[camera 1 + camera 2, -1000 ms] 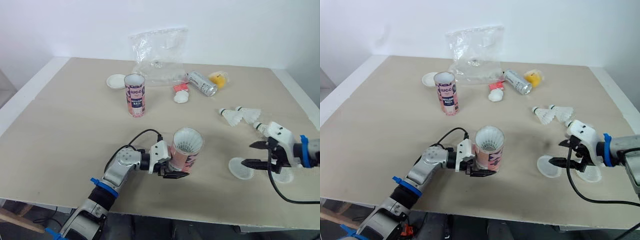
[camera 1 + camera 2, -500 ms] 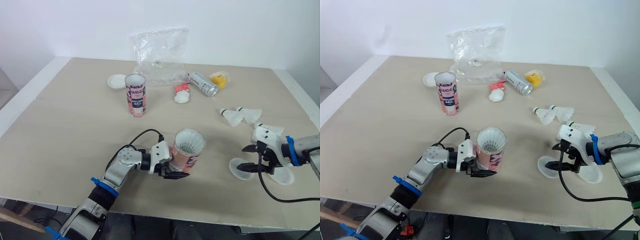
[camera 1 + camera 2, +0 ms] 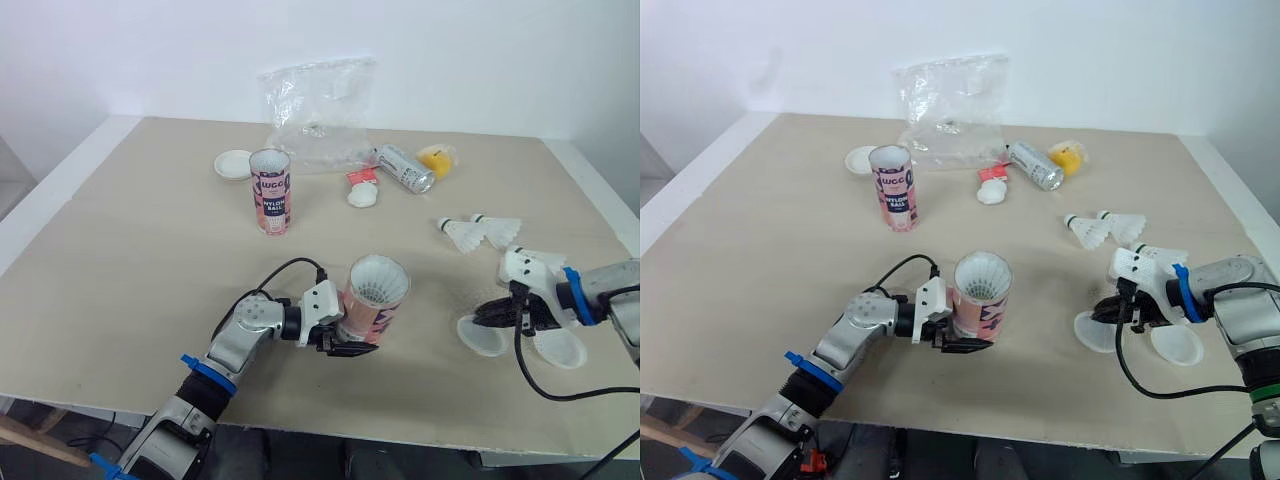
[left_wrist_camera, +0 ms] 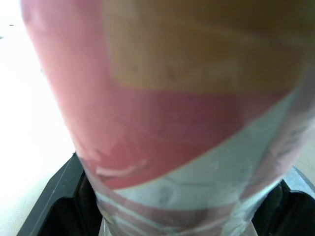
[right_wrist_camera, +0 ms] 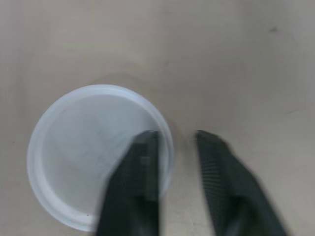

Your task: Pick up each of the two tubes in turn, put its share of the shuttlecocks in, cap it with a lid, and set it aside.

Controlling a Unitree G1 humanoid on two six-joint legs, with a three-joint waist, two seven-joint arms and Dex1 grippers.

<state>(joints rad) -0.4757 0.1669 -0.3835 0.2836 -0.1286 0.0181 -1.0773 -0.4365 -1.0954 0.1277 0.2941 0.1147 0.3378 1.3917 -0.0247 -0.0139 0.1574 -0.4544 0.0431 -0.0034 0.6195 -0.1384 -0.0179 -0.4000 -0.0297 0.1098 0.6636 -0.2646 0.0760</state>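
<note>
My left gripper is shut on the lower part of a pink tube, held upright above the front of the table, with white shuttlecock feathers showing in its mouth. The tube's wall is right up against the left wrist view. My right gripper is closing on the rim of a clear round lid at the front right. One finger sits inside the rim of the lid and the other just outside it. The lid lies flat on the table. A second pink tube stands upright farther back.
Another clear lid lies right of the one at my right gripper, and a third lies beside the far tube. Three loose shuttlecocks lie at mid right. A plastic bag, a silver can, a yellow item and a small white rounded item with a red packet sit at the back.
My right gripper dropped onto the lid and began to close its fingers across the rim, and the lid stayed flat on the table. The left arm and its tube stayed put.
</note>
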